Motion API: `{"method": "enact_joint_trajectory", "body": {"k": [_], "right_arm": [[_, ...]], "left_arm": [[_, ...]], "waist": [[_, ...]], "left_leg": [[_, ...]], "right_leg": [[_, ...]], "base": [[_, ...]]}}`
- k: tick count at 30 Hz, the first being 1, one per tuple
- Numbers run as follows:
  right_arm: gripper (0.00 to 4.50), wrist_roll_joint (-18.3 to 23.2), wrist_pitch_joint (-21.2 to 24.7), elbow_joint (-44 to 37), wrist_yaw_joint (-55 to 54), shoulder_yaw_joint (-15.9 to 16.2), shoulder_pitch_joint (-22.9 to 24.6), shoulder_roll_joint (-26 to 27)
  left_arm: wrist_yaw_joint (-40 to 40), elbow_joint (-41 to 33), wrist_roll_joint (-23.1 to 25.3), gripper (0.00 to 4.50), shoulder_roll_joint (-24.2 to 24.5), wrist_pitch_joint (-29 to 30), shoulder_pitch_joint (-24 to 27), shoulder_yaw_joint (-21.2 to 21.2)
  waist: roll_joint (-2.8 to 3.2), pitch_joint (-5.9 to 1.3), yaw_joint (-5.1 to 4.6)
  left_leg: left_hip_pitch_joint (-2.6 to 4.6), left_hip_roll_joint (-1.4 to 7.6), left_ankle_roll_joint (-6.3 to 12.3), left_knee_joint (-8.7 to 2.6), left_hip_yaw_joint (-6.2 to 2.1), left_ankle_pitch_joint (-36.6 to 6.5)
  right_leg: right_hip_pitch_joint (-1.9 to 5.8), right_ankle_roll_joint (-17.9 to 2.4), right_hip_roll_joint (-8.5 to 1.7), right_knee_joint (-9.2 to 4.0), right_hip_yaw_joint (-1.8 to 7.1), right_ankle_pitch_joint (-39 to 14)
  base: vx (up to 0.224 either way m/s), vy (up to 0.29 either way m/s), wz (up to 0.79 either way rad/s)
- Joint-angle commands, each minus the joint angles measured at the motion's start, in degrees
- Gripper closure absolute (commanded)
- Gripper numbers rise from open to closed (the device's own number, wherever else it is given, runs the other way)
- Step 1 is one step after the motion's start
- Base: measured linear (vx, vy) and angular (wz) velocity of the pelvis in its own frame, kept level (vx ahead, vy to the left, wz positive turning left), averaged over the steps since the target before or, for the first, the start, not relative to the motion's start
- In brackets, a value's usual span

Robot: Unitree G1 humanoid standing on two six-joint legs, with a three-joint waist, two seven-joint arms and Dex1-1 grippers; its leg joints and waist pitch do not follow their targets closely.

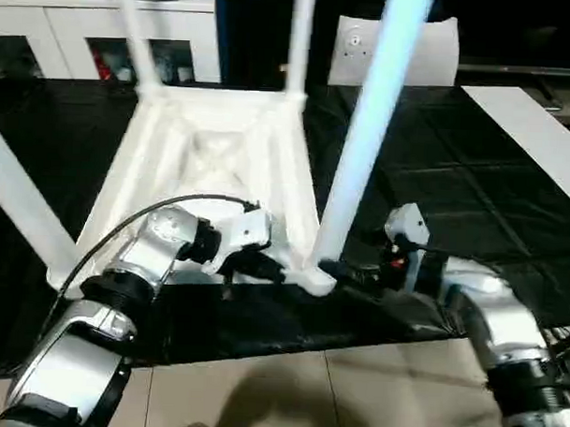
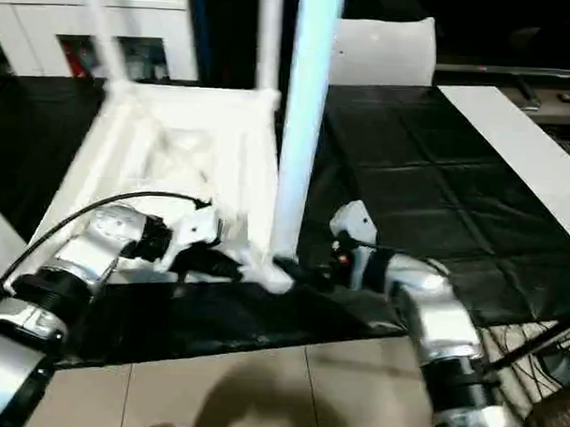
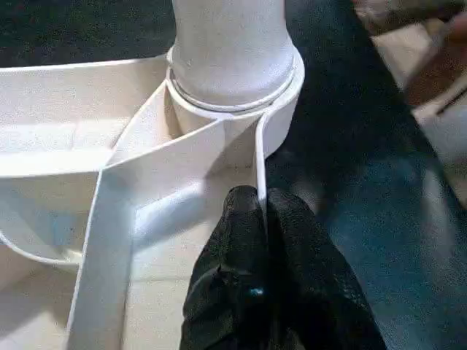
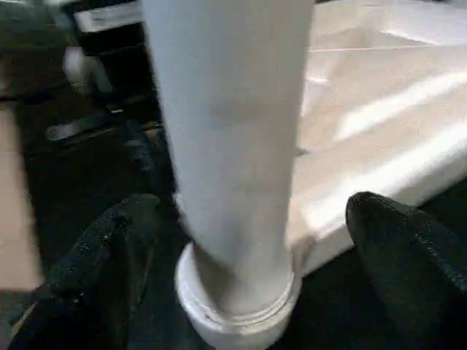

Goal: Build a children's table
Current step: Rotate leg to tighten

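The children's table lies upside down on the black mat, its ribbed white top (image 1: 212,145) facing up. Legs stand in its corner sockets. The near right leg (image 1: 367,132) rises from its round socket (image 3: 233,109). My left gripper (image 3: 260,200) is shut on the thin rim wall of the top, just beside that socket. My right gripper (image 4: 248,240) is open at the foot of the same leg. Its two black fingers (image 4: 109,255) stand one on each side of the leg, with a gap to it on both sides.
The other legs stand at the far left (image 1: 137,30), far right (image 1: 299,36) and near left (image 1: 23,214). A white cabinet (image 1: 48,27) is at the back left. A white board (image 1: 540,138) lies on the right. Tiled floor (image 1: 307,392) runs along the front.
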Motion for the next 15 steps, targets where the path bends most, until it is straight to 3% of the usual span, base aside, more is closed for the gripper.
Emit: {"method": "enact_joint_trajectory", "body": {"k": [1,5,11,12,15], "right_arm": [[0.14,0.6,-0.3,-0.6,4.6,1.7,-1.1,-1.5],[0.5,0.7,0.2,0.1,7.9,3.3,-1.7,-2.1],[0.96,1.5,1.0,0.5,10.1,4.6,-3.0,-1.7],[1.26,1.6,1.0,0.8,10.6,4.9,-3.3,-1.6],[1.37,1.5,0.9,1.2,11.5,5.4,-3.8,-1.4]], "left_arm": [[-5.2,0.3,1.1,4.5,0.3,-2.4,-1.1,-3.2],[-7.5,0.9,1.5,4.5,0.5,-4.0,-1.6,-4.1],[-9.7,1.1,1.3,4.5,0.0,-4.9,-2.3,-4.5],[-10.1,1.4,1.2,4.5,-0.2,-5.1,-2.6,-4.7],[-10.6,1.8,1.3,4.5,-0.4,-5.6,-2.9,-4.7]], "waist": [[-0.3,-3.73,0.14],[-0.56,-3.71,0.43],[-0.49,-3.67,1.04],[-0.48,-3.71,1.3],[-0.5,-3.75,1.53]], "left_leg": [[0.72,2.23,4.76,-3.15,0.16,-11.0],[0.8,2.32,4.17,-3.18,0.18,-11.3],[0.98,2.41,3.27,-3.23,0.16,-11.9],[1.06,2.41,3.19,-3.19,0.2,-11.8],[1.0,2.44,2.94,-3.2,0.15,-11.6]], "right_leg": [[3.23,-14.5,-2.74,-2.76,2.13,-9.6],[3.03,-14.4,-2.84,-2.8,2.13,-11.1],[2.85,-14.1,-2.9,-2.77,2.23,-12.2],[2.83,-14.0,-2.94,-2.76,2.27,-12.1],[2.86,-14.2,-2.89,-2.58,2.23,-11.2]], "base": [[0.0,0.0,0.0],[0.0,0.0,0.0],[0.0,0.0,0.0],[0.0,0.0,0.0],[0.0,0.0,0.0]]}}
